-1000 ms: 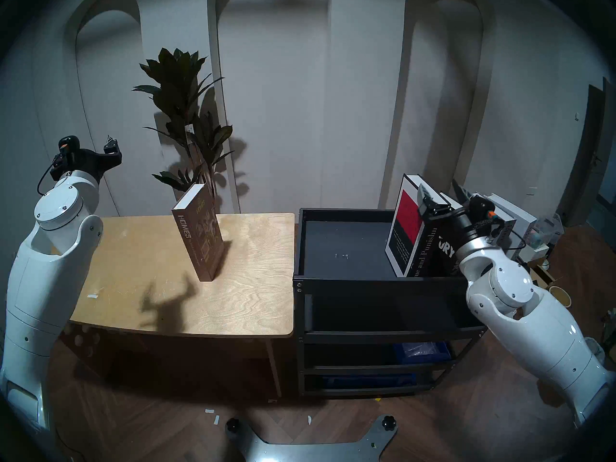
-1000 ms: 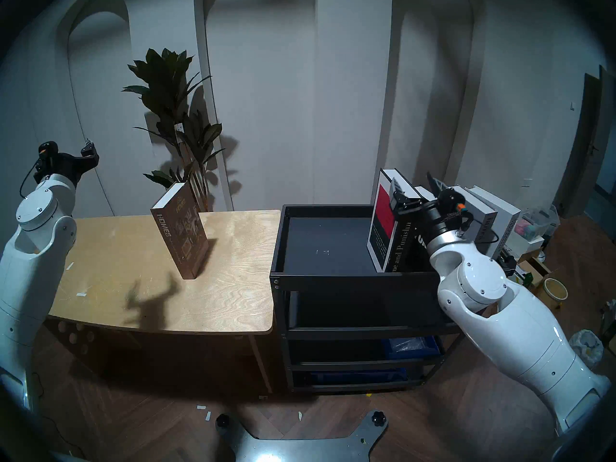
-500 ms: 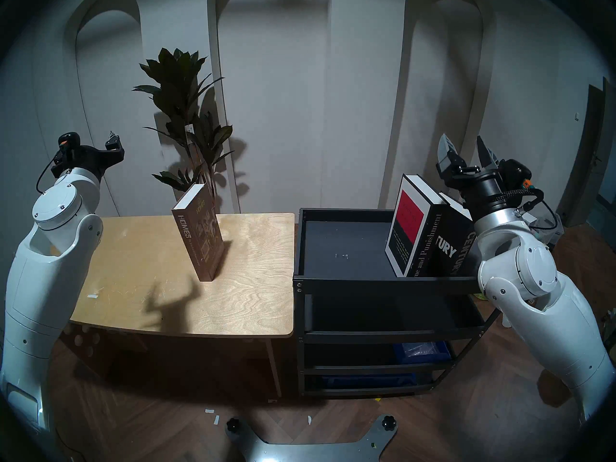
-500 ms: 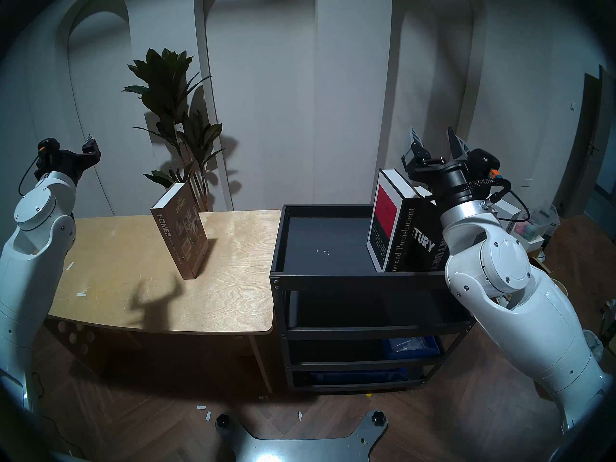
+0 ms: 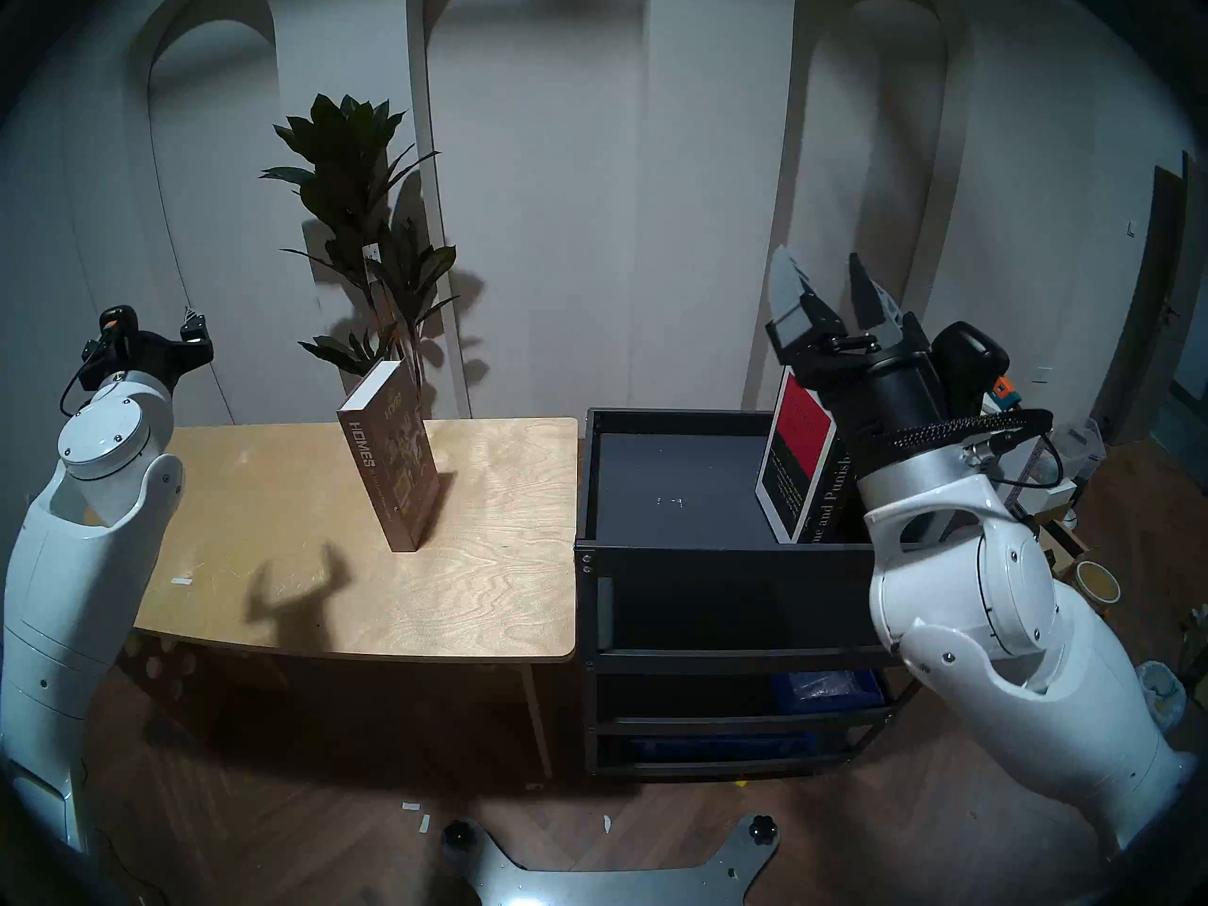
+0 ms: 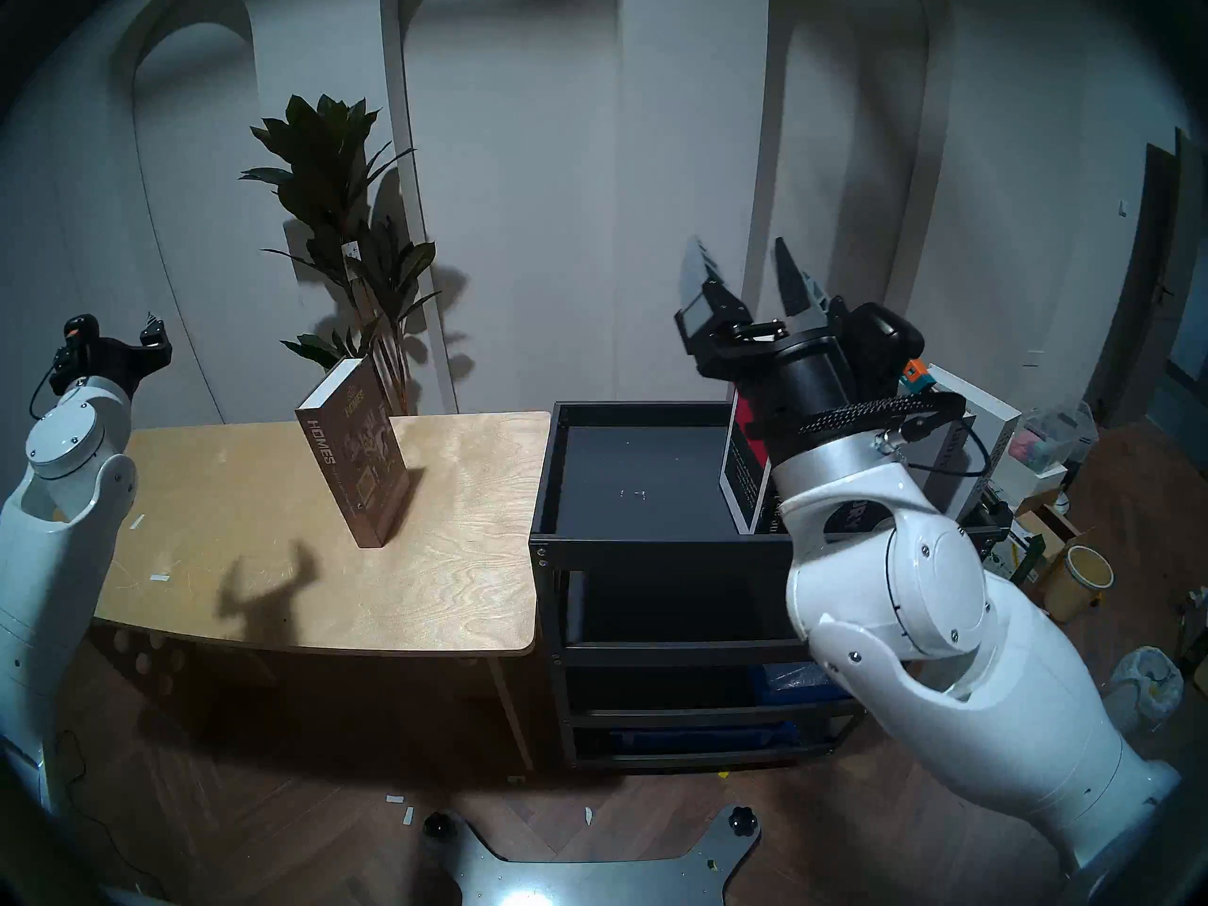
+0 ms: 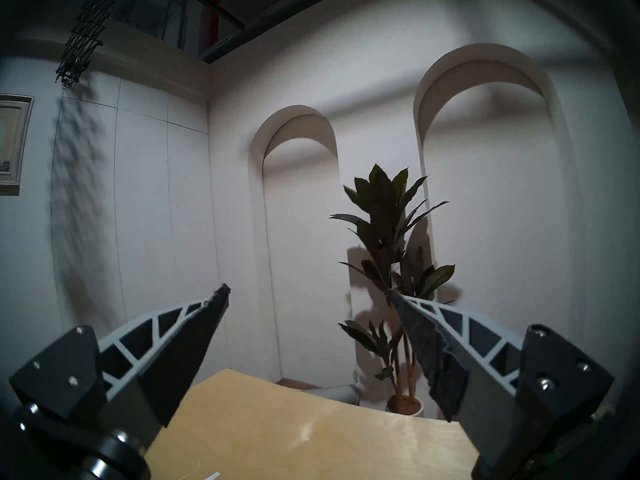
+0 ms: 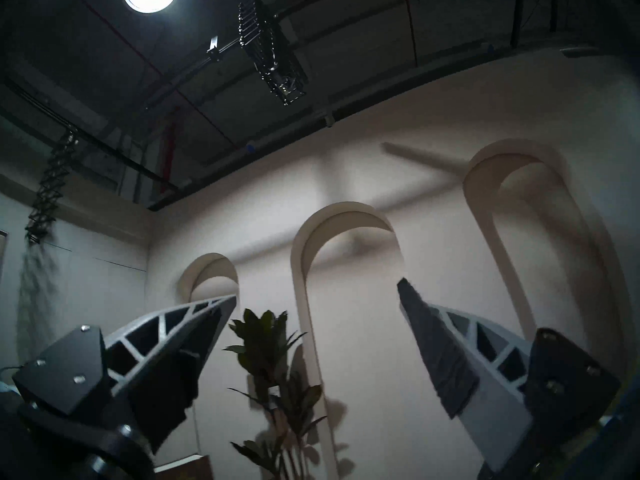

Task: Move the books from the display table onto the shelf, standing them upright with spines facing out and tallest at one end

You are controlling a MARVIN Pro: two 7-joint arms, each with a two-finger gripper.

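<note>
Plywood display table [image 5: 497,597] stands on the left of the head views, with a black metal shelf [image 5: 719,548] touching its right edge. One brown book titled "HOMES" [image 5: 392,460] stands upright near the middle of the table, spine toward the camera. On the shelf's top tray, near its middle, a black book reading "Crime and Punishment" [image 5: 794,457] stands upright with its spine facing out, its red-and-black cover turned toward the table. Further books stand beside it on the right — among them a pale grey one [image 6: 951,460] and a white one [image 6: 980,408] — largely hidden behind the right arm.

The right gripper [image 5: 825,290] is raised above the shelved books, fingers spread wide and holding nothing, pointing up toward the wall. The left gripper [image 7: 308,294] hangs over the table's far left end, its fingers likewise spread and empty. A potted plant [image 5: 366,231] stands behind the table against a white wall with arched niches.
</note>
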